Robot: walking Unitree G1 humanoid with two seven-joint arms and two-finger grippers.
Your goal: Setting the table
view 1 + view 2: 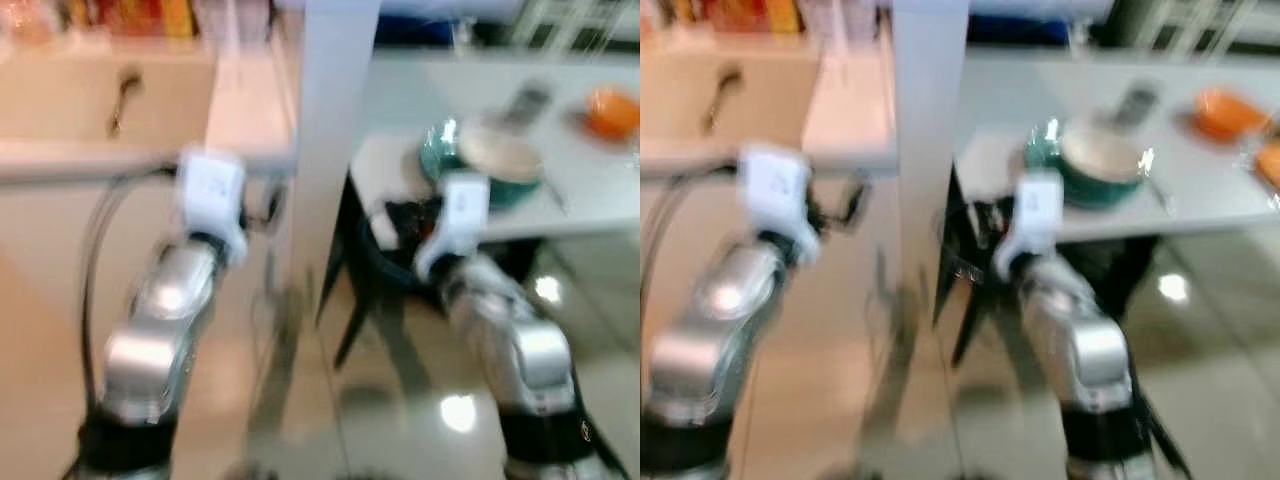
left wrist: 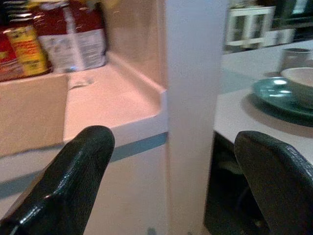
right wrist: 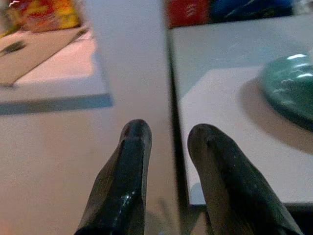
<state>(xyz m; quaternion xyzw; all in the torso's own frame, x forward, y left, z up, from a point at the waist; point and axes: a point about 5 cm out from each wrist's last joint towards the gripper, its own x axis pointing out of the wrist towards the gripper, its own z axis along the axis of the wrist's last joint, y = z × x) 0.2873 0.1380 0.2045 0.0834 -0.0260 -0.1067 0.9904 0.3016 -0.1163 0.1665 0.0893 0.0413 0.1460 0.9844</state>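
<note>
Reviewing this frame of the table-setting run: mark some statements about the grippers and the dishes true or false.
1. The left gripper holds a cup. False: its fingers are wide apart with nothing between them.
2. A pale bowl sits on the teal plate. True.
3. The teal plate lies on the floor. False: it is on the white table.
4. The right gripper holds nothing. True.
5. Something orange lies on the table beyond the plate. True.
</note>
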